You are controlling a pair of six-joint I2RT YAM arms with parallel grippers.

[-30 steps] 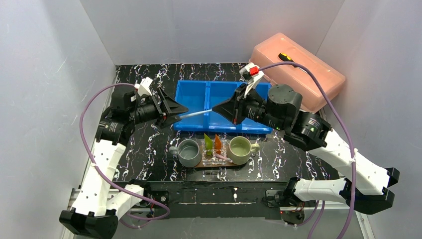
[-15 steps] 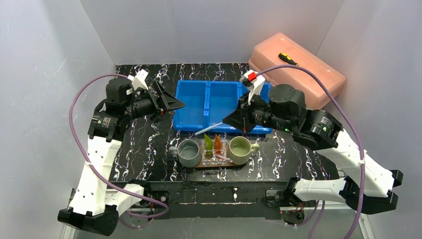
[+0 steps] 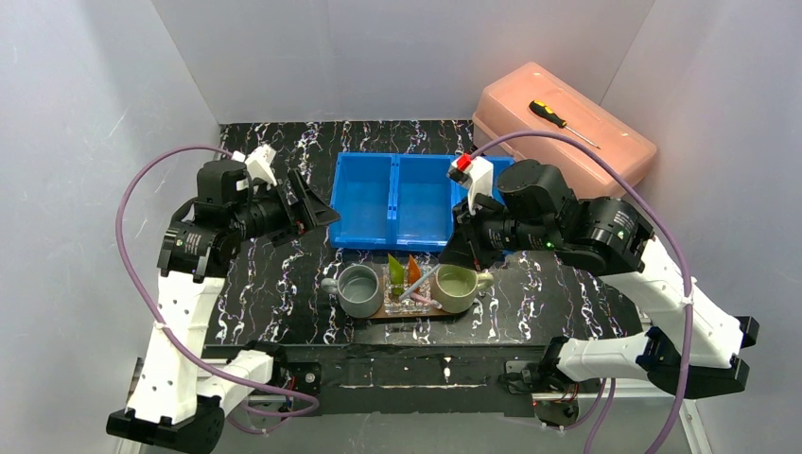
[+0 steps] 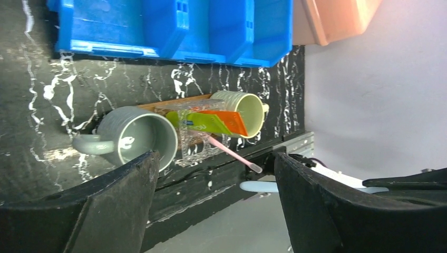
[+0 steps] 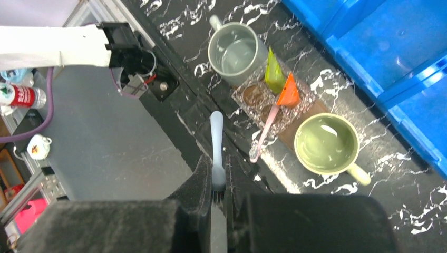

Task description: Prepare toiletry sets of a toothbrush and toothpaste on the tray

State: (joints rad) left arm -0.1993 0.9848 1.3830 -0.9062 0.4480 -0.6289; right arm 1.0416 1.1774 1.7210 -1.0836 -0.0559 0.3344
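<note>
Top external: toothbrush (image 3: 423,280) hung over the tray (image 3: 383,315).
Left gripper (image 3: 317,203), back-left of the tray, gaped empty; right gripper (image 5: 217,194), just above it, was clamped on the toothbrush's end. Light, stiff and slick, it probably wanted a firm pinch on the handle.

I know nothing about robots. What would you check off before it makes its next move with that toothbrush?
1. Right gripper shut on the thin whitish plastic toothbrush: ok.
2. Left gripper open, empty, off to the side of the flat brown rectangular wooden tray: ok.
3. Round grey mug and round pale green mug upright at the tray's ends: ok.
4. Free round slot in the small clear plastic holder: ok, one looks empty.
5. Brush tip lined up over that slot: cannot tell.
</note>
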